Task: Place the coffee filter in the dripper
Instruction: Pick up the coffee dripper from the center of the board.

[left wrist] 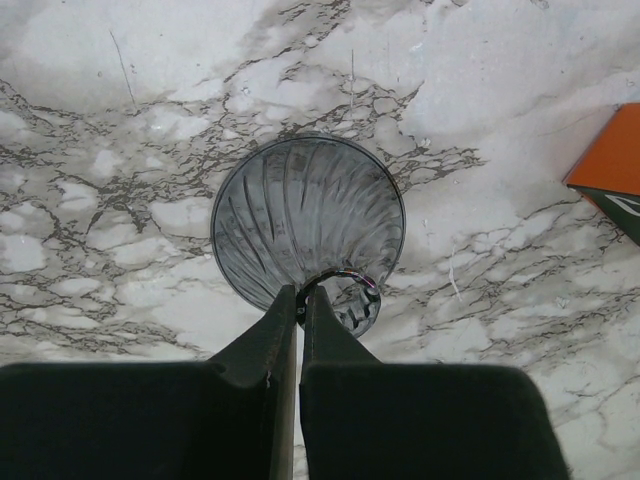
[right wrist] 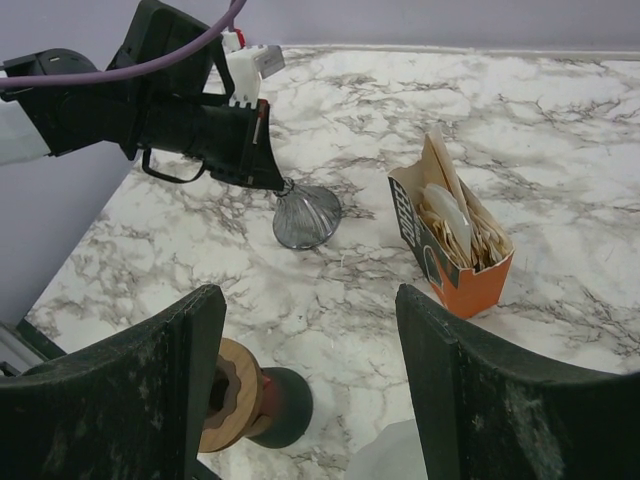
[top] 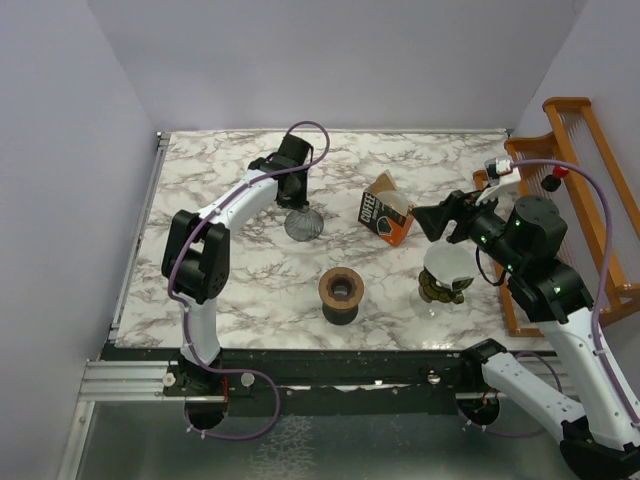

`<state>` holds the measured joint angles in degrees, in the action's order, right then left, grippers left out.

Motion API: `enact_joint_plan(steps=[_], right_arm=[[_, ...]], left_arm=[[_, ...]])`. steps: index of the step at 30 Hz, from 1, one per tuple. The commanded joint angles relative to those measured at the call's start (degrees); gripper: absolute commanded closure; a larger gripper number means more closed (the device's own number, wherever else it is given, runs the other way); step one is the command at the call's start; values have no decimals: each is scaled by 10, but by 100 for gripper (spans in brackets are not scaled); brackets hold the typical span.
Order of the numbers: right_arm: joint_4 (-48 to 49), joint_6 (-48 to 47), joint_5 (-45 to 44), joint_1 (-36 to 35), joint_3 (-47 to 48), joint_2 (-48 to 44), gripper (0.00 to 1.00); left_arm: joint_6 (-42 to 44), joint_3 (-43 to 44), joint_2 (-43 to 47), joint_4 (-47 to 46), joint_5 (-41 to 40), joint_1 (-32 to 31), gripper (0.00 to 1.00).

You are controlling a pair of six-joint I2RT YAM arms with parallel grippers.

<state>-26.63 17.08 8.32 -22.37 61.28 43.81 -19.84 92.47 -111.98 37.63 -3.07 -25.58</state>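
Observation:
The dripper (top: 303, 225) is a dark ribbed glass cone standing on the marble table; it also shows in the left wrist view (left wrist: 308, 220) and the right wrist view (right wrist: 306, 215). My left gripper (top: 296, 196) (left wrist: 300, 292) is shut on the dripper's ring handle (left wrist: 352, 290). The coffee filter (top: 448, 262), a white paper cone, rests mouth-up on a dark object (top: 442, 291) at the right; only its edge (right wrist: 400, 462) shows in the right wrist view. My right gripper (top: 428, 221) (right wrist: 310, 300) is open and empty, above and just beyond the filter.
A brown-and-orange COFFEE carton (top: 385, 211) (right wrist: 455, 235) full of filters stands mid-table; its corner (left wrist: 612, 160) shows in the left wrist view. A wood-and-dark spool-shaped stand (top: 341, 295) (right wrist: 240, 395) lies near the front. A wooden rack (top: 580, 160) stands along the right edge.

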Motion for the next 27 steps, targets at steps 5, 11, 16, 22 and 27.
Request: enact_joint_plan(steps=[5,11,16,22,27], right_arm=[[-2,19,24,2,3,8,26],[7,37,47,2,7,23,25],[18,54,70,2,14,42,25],[31,81,110,2,20,78,25],[72,108,144,2,1,87,23]], left_arm=[[12,10,62,15,-7,-1,100],[15,9,102,15,-12,-1,100],[9,11,153,15,10,-1,100],[-15,-4,234,-11,78,0,100],[-52,-58,315,-65,159,0,100]])
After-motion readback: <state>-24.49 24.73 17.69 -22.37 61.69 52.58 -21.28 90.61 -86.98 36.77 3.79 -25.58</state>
